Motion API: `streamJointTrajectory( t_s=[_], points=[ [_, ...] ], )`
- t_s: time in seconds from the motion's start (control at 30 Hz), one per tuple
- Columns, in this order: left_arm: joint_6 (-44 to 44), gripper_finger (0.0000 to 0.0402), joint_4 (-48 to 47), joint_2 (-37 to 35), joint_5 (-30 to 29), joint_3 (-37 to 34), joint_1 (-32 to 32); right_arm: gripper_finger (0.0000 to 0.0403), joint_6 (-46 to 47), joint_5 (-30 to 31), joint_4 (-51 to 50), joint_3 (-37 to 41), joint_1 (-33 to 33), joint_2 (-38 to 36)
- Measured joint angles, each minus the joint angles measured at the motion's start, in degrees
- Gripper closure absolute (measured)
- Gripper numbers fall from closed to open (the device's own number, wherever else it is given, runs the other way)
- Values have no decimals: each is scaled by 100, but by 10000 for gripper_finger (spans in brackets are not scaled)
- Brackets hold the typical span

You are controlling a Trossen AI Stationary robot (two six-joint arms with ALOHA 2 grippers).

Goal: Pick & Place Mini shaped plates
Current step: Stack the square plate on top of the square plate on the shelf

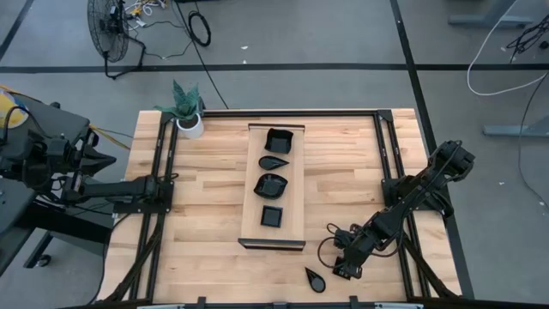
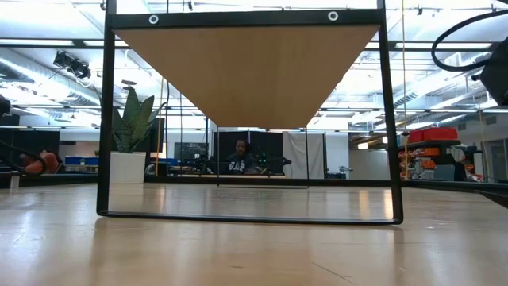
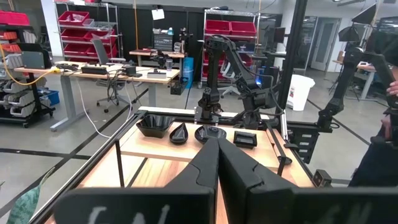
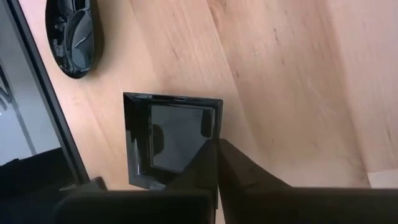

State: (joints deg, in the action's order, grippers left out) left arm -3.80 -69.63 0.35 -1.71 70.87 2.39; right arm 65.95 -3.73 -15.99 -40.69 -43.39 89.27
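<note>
Four black mini shaped plates lie on the long wooden board (image 1: 250, 184): a wavy bowl (image 1: 279, 139), a teardrop (image 1: 274, 162), a leaf dish (image 1: 271, 184) and a square (image 1: 272, 216). Another teardrop plate (image 1: 315, 278) (image 4: 73, 37) lies on the table near its front edge. Beside it, a second square plate (image 4: 171, 140) lies flat on the table. My right gripper (image 1: 343, 268) (image 4: 216, 144) points steeply down, shut at this plate's rim, and hides it in the high view. My left gripper (image 1: 167, 182) (image 3: 217, 143) waits shut and level at the table's left edge. My right gripper comes down slanting from above onto the square plate's side rim (image 4: 219, 121), close to one corner. The two fingers (image 4: 202, 163) close together across that rim, one over the plate's hollow and one outside. The fingertips hide the contact itself. The plate lies flat on the table.
A white pot with a green plant (image 1: 189, 120) stands at the far left corner. Black frame rails (image 1: 386, 172) run along both sides of the table. Bare wood lies between the board and the right rail. A person (image 2: 238, 164) sits far behind the table.
</note>
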Motion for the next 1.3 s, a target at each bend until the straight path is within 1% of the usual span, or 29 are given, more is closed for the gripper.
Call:
streamJointTrajectory(
  t_s=[0.27, 0.43, 0.87, 1.13, 1.3],
  points=[
    [-1, 387, 0, 0, -1, 1, 0, 401, 82, -43, 1, 0, -1, -12],
    [-3, 387, 0, 1, 0, 2, 0, 402, 185, -35, -8, -65, -34, -214],
    [-1, 387, 0, 0, -1, 2, 0, 403, 231, 296, 83, -663, -19, -826],
    [0, 387, 0, 0, 1, 1, 0, 403, 660, 723, 956, -1001, 67, -881],
    [1, 387, 0, 0, -1, 2, 0, 403, 870, 933, 1594, -1141, 296, -883]
  ],
)
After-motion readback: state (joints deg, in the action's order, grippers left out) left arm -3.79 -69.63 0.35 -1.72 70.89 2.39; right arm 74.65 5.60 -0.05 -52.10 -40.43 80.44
